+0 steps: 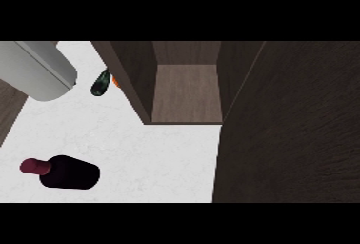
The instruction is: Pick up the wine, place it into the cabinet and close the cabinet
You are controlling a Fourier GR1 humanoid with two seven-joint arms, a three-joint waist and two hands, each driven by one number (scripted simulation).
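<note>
White marbled counter top point(141, 147), running from the view's left to the dark wood cabinet point(186, 95). Items on it: one wine bottle point(67, 172), dark body with a maroon cap, near the lower left, well apart from the rest; one dark green object point(100, 84) beside a small orange one point(116, 82), both just at the cabinet's left wall, too small to identify. The cabinet stands on the counter, its door point(295, 124) open, its brown shelf visible inside.
</note>
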